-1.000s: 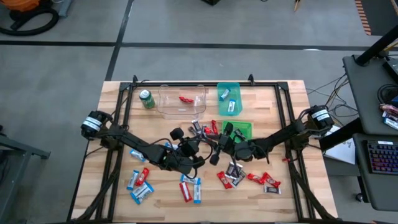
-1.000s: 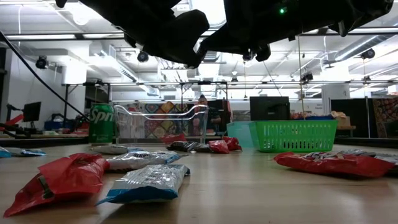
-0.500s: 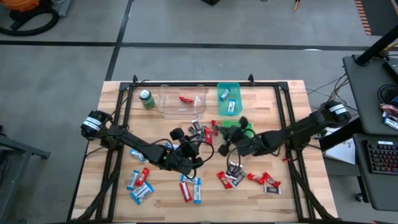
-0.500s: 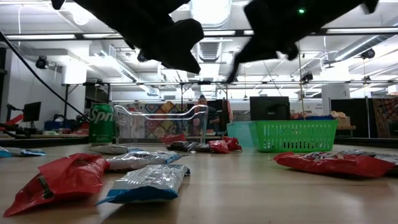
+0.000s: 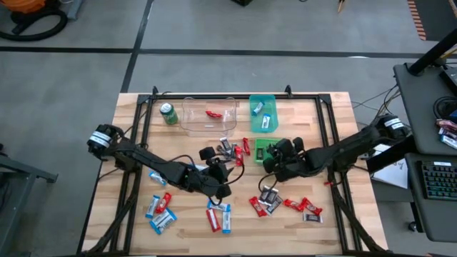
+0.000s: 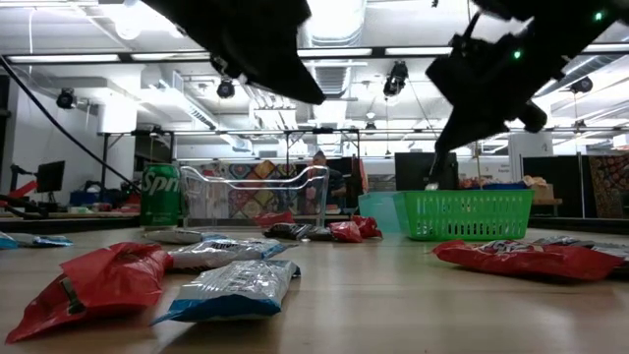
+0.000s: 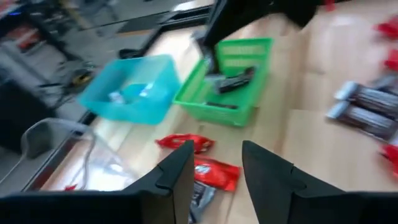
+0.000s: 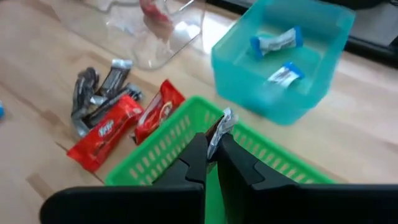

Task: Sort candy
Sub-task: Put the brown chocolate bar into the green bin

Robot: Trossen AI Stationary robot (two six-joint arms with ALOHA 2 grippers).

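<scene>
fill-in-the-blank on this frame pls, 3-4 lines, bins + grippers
1. The right gripper is shut on a dark candy over the ______ basket.
2. The teal bin holds two ______ candies.
3. The left gripper has its fingers ______ and holds nothing.
4. The clear bin holds one ______ candy.

Missing words: green; blue; open; red

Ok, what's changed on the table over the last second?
The right gripper, jaws shut on a dark candy bar, swung from the table's middle to above the green basket. The left gripper, jaws open, shifted a little near the table's middle. The loose candy, clear bin, teal bin and green can stayed put.
</scene>
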